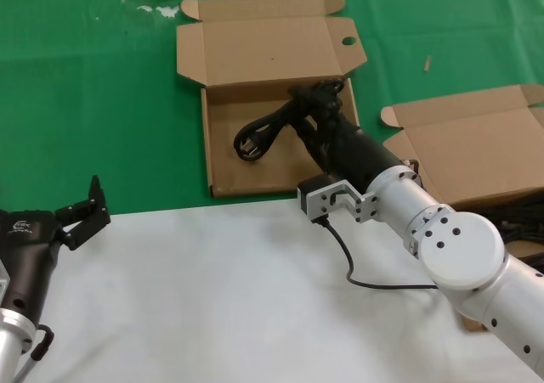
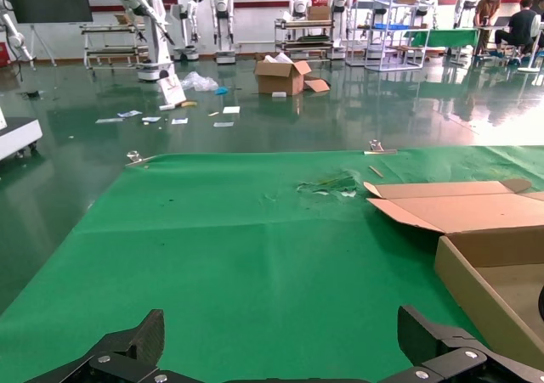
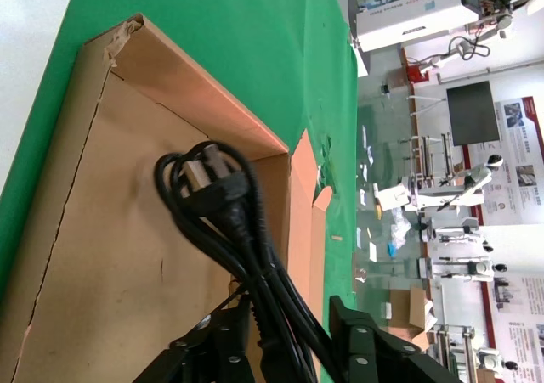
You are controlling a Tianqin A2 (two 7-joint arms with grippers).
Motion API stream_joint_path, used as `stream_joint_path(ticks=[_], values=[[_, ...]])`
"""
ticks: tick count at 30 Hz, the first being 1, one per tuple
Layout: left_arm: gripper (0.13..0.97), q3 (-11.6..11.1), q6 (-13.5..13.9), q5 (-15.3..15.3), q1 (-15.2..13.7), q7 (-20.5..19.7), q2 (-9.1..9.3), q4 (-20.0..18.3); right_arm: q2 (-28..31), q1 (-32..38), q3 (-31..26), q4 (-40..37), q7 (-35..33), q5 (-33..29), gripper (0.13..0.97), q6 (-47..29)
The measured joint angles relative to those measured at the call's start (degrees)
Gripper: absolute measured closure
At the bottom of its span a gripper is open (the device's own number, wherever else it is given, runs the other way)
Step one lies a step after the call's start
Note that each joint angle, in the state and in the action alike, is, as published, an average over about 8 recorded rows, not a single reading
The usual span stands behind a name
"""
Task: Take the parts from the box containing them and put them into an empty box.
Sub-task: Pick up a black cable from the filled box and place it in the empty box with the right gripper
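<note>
The empty box (image 1: 228,172), its lid flap pierced by a round hole (image 1: 348,41), lies open at the middle of the green mat. My right gripper (image 1: 316,94) reaches in over its far right corner, shut on a black power cord (image 1: 255,138). The cord's looped plug end hangs above the box floor. In the right wrist view the cord (image 3: 223,198) runs between the fingers of the right gripper (image 3: 289,306), above the box floor (image 3: 93,239). The box containing the parts (image 1: 476,141) stands at the right, dark cords (image 1: 510,203) showing under its plain lid. My left gripper (image 1: 85,209) waits open at the near left.
The near half of the table is white (image 1: 212,298); the green mat (image 1: 85,103) covers the far half. A thin cable (image 1: 357,268) hangs from my right wrist over the white part. The left wrist view shows the empty box's wall (image 2: 476,290) to one side of bare mat.
</note>
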Motion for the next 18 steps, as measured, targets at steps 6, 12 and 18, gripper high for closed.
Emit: stream_joint_path(ticks=[6, 12, 18], values=[[0.132, 0.00, 0.00, 0.00, 0.00, 0.00, 0.00, 0.00, 0.00, 0.00, 0.00, 0.00, 0.00, 0.00, 0.744, 0.00], [0.132, 0.00, 0.00, 0.00, 0.00, 0.00, 0.00, 0.00, 0.00, 0.00, 0.00, 0.00, 0.00, 0.00, 0.631, 0.00], [0.132, 0.00, 0.00, 0.00, 0.00, 0.00, 0.00, 0.00, 0.00, 0.00, 0.00, 0.00, 0.00, 0.00, 0.510, 0.00]])
